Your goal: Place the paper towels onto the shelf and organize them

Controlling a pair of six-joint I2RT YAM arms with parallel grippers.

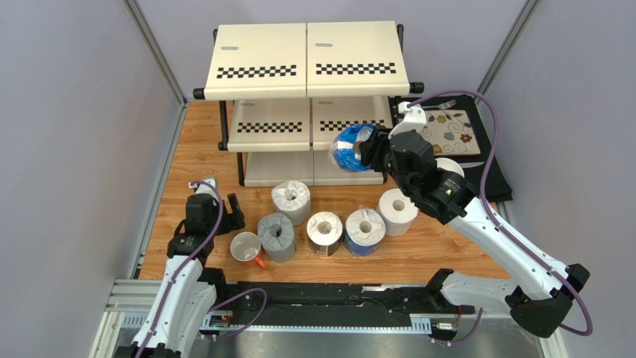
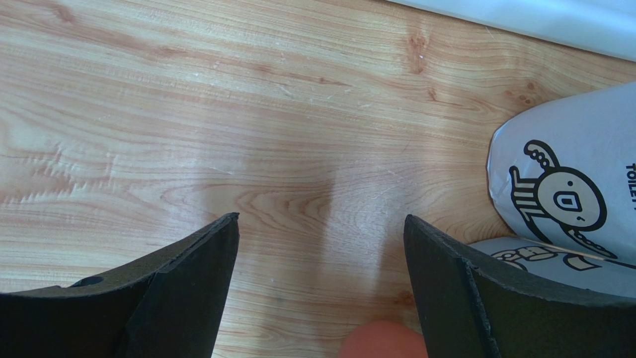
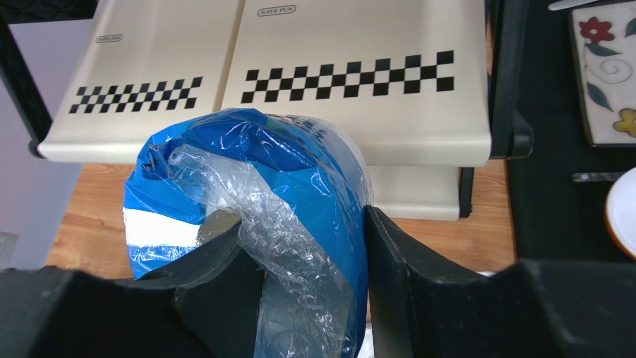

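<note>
One roll lifted toward the shelf, five not yet shelved.

My right pincer (image 3: 302, 231) is clenched on a blue-wrapped paper towel roll (image 3: 246, 179), held off the counter (image 1: 448, 250). The shelf (image 3: 358, 127) stands just ahead, and I see no roll on any of its tiers. In front of the shelf, five rolls (image 1: 325, 233) stand on the counter. Farther off, my left pincer (image 2: 321, 246) hangs released, with the grey roll (image 2: 567, 171) just to its right. I judge that nearly all the work is left.
</note>
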